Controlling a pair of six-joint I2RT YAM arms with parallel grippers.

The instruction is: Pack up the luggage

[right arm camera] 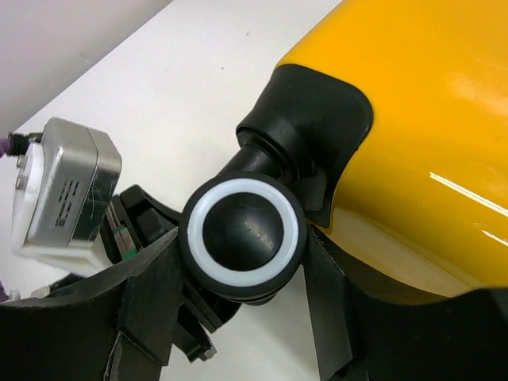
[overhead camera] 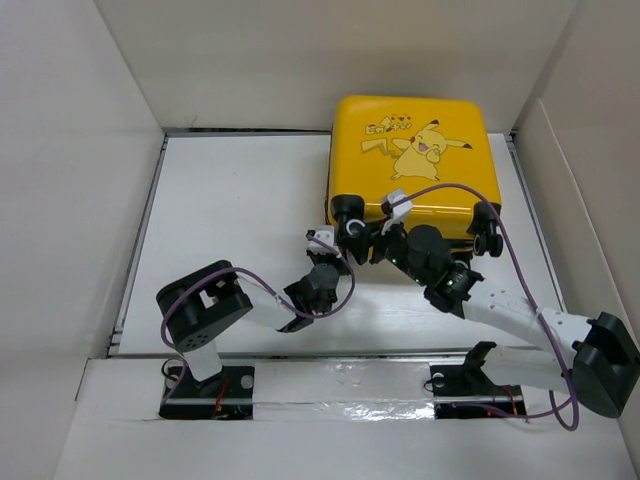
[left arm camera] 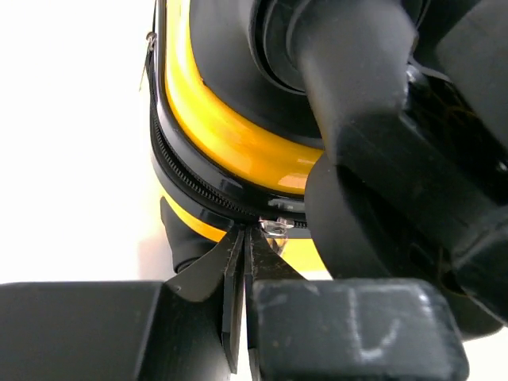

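Your luggage, the yellow Pikachu suitcase (overhead camera: 412, 160), lies flat and closed, print upward, over the far right corner of the white table (overhead camera: 230, 230). Its wheeled edge faces the arm bases.

Your left gripper (left arm camera: 242, 240) is at the suitcase's near left corner, with its tips against the black zipper track (left arm camera: 198, 193). The jaws are fully closed, tip to tip. A small clear zipper tab (left arm camera: 275, 228) sits just right of the tips. You cannot tell from the left wrist view whether it is pinched.

Your right gripper (right arm camera: 243, 248) is at the same corner, astride the white-ringed caster wheel (right arm camera: 238, 226). Its jaws stand wide, one finger against each side of the wheel, which fills the gap between them.

The second caster (overhead camera: 488, 241), at the suitcase's near right corner, is untouched
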